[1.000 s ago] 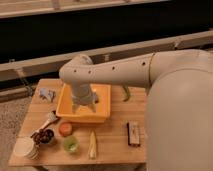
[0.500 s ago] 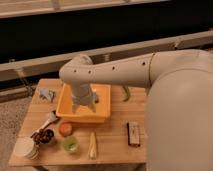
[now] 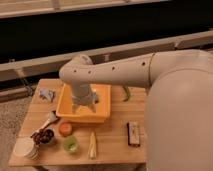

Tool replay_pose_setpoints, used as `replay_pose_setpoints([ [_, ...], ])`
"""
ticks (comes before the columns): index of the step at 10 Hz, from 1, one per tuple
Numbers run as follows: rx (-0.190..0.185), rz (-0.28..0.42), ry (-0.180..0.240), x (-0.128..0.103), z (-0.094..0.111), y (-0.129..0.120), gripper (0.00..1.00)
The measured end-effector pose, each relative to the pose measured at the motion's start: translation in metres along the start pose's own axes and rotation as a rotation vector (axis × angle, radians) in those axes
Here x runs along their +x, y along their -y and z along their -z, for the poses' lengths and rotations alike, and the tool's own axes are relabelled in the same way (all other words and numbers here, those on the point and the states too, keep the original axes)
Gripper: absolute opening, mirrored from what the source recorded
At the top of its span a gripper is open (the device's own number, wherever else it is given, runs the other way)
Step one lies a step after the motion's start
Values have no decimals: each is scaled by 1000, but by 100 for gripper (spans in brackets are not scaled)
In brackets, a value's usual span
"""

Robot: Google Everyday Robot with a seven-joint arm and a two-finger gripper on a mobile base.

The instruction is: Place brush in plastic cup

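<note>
Progress is basically zero so far. Slim whitish brush (image 3: pixel 48 120) lies flat on the wooden desk (image 3: pixel 112 145) at centre left, just beside the lower-left corner of the yellow plastic tray (image 3: pixel 102 112), with nothing holding it. Squat white plastic cup (image 3: pixel 25 148) sits at lower left, no brush in it. Gripper (image 3: pixel 84 105) hangs over the tray, near the brush but apart from it; it's partly spread. Brush's long axis runs diagonally, upper right to lower left, roughly toward the cup, broader end seemingly uppermost. Grabbing, carrying and dropping it in are all left.
</note>
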Motion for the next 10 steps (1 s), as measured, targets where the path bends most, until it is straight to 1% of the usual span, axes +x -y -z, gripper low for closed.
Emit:
replay_pose_setpoints([
  [8, -4, -2, 1, -1, 1, -1, 65],
  [9, -10, -2, 3, -3, 4, -4, 65],
  [10, -17, 5, 4, -8, 8, -18, 65],
])
